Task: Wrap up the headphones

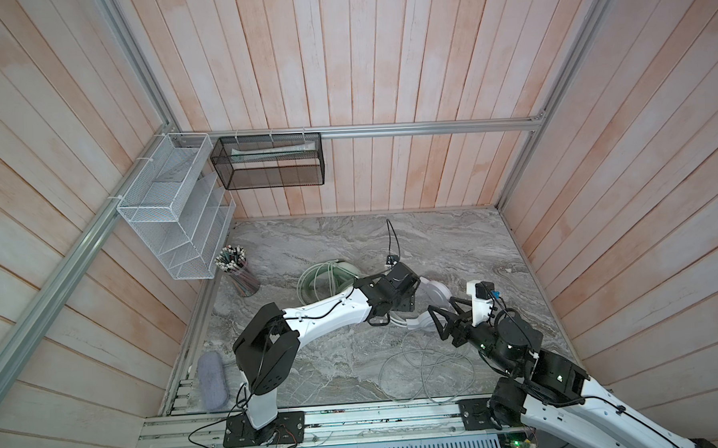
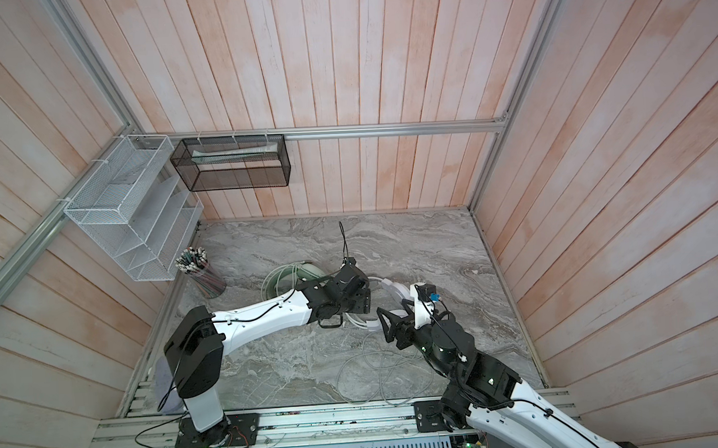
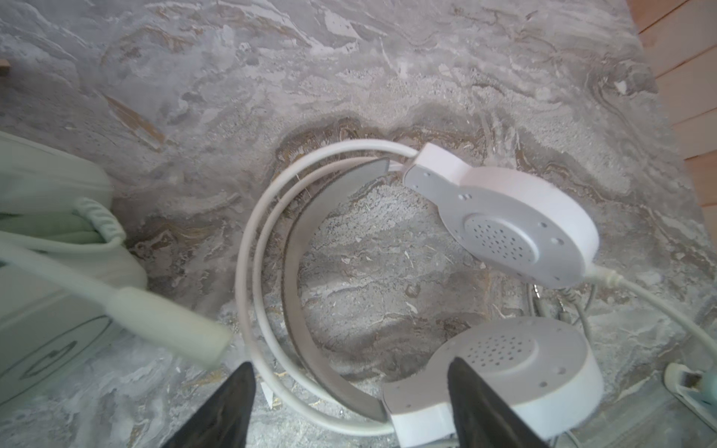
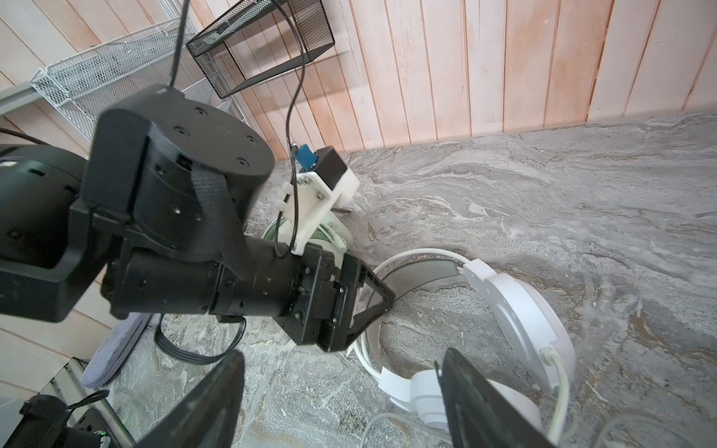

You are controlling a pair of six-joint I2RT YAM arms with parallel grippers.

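Note:
The white headphones (image 1: 437, 290) lie on the marble table with the earcups' perforated insides facing each other, and the headband (image 3: 271, 248) curves away from them. My left gripper (image 3: 351, 372) hangs open just above the headband, one finger beside the near earcup (image 3: 504, 372); in a top view it (image 1: 400, 308) sits mid-table. My right gripper (image 1: 442, 308) is open too, close to the other side of that earcup (image 4: 423, 391), holding nothing. The white cable (image 1: 426, 363) sprawls in loose loops toward the front. The mint green headphones (image 1: 342, 269) lie behind my left arm with their cable coiled on them.
A cup of pencils (image 1: 236, 272) stands at the back left of the table. A white wire rack (image 1: 174, 224) and a black mesh basket (image 1: 269, 160) hang on the walls. A grey pouch (image 1: 211, 379) lies by the left arm's base. Wooden walls enclose three sides.

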